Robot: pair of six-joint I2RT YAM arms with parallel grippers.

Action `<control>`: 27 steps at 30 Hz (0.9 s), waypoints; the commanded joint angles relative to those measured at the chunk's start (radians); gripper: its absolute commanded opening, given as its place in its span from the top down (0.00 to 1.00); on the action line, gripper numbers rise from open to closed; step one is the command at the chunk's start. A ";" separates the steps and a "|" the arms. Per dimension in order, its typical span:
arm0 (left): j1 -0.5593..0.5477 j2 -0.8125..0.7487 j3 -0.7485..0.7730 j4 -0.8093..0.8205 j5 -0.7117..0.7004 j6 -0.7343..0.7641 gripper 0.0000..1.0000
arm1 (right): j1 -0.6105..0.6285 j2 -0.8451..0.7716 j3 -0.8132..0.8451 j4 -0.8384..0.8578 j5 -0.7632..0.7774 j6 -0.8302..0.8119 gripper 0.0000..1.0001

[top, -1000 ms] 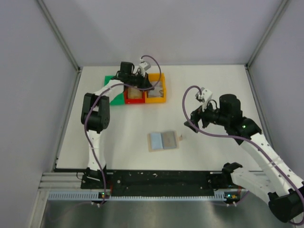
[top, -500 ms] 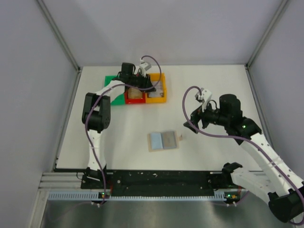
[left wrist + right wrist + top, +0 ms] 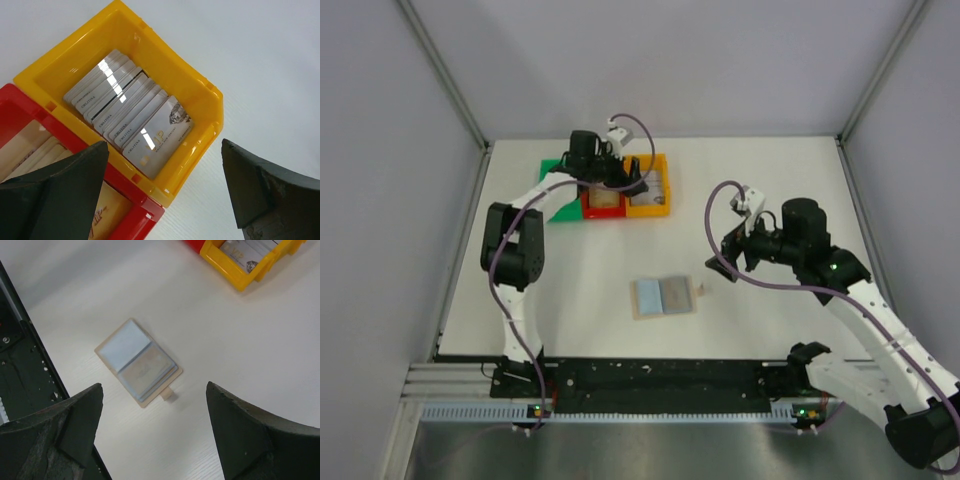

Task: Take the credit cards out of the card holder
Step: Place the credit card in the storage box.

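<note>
The left claw (image 3: 162, 150) hangs wide open and empty over the yellow bin (image 3: 210, 100), where grey-silver credit cards (image 3: 130, 115) lie stacked. Tan cards (image 3: 30, 150) sit in the red bin (image 3: 15, 110) touching it. The right claw (image 3: 154, 389), also spread and empty, hovers near the card holder (image 3: 137, 362), which lies open on the counter (image 3: 240, 355), well apart from the bins. One pocket seems to hold a card. Pinching that thin card together with its sleeve could lift the whole holder, and a misplaced finger could shove it sideways.
</note>
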 commanded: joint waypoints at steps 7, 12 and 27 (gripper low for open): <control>-0.008 -0.336 -0.171 0.085 -0.180 -0.235 0.01 | -0.007 0.011 -0.028 0.160 0.010 0.278 0.01; -0.025 -0.534 -0.319 0.070 -0.196 -0.360 0.01 | -0.006 -0.010 -0.146 0.365 -0.082 0.427 0.01; -0.252 -1.040 -1.014 0.085 -0.317 -0.691 0.12 | 0.223 0.273 -0.091 0.265 0.302 0.424 0.06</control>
